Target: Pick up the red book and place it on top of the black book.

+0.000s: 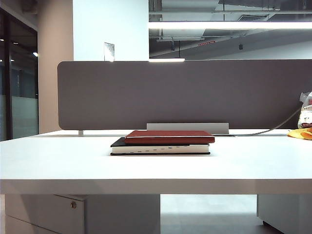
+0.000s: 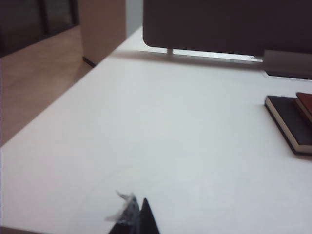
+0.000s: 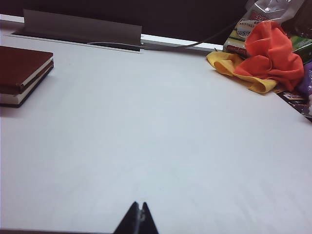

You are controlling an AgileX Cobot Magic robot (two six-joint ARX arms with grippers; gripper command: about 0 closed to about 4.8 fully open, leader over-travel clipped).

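Both grippers are raised above the near edge of the white table (image 1: 58, 161), well apart from the books. Right gripper (image 3: 138, 208): its two dark fingertips are pressed together with nothing between them, above bare tabletop. Left gripper (image 2: 139, 214): only a dark pointed tip shows, with a scrap of clear tape or film beside it, and its jaws are together.

Farther out, the red book (image 1: 169, 136) lies flat on top of the black book (image 1: 161, 148), shifted a little to the right so a strip of black cover shows on the left. The stack rests near the middle of the table, in front of the grey partition (image 1: 180, 92). Off at the right edge lie an orange and yellow cloth (image 3: 265, 61) and some packets.
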